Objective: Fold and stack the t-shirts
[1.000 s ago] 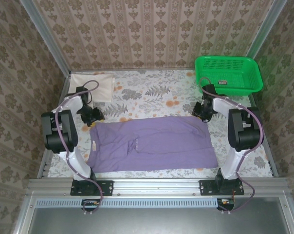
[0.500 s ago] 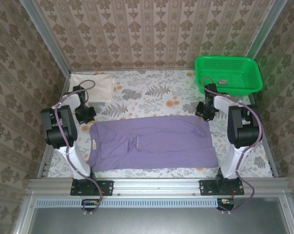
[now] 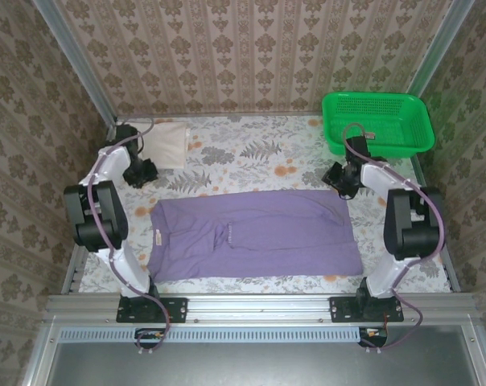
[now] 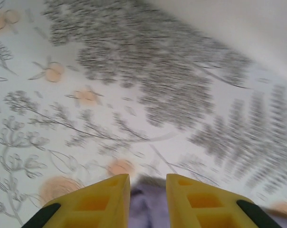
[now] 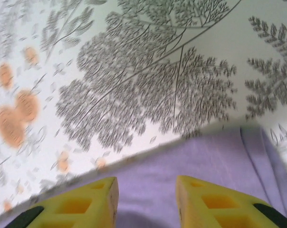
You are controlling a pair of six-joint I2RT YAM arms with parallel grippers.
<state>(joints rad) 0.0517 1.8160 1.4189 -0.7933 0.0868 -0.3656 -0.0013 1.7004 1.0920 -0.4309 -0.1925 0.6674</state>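
Right now the purple t-shirt (image 3: 255, 233) lies flat & spread out mid-table, collar end toward the left arm, hem toward the right arm. Its long edges run side to side; the far edge is fairly straight, the near edge a bit wavy, and the hem-side edge slants outward toward its near corner.

The left gripper (image 3: 142, 170) sits beyond the shirt's far left corner, off the fabric, btw that corner & the folded cream t-shirt (image 3: 166, 145), which is further back and well apart from the purple one. In the wrist view (blurred) the left gripper (image 4: 148, 179) has its yellow fingers (image 4: 98, 204) parted by a narrow gap w/ nothing pinched. A bit of purple cloth (image 4: 146, 206) shows low in the gap.

The right gripper (image 3: 337, 178) is just beyond the shirt's far right corner. In its wrist view (image 5: 146, 183) the fingers (image 5: 215, 202) are spread wider, empty, above the shirt's far edge (image 5: 205, 161), which runs diagonally across the frame.

The green mesh basket (image 3: 377, 121) stands beyond that same corner, apart from the shirt.

Room: a wide strip of floral tablecloth (image 3: 251, 157) lies beyond the shirt's far edge, w/ a narrower strip along the near edge & a margin at each end
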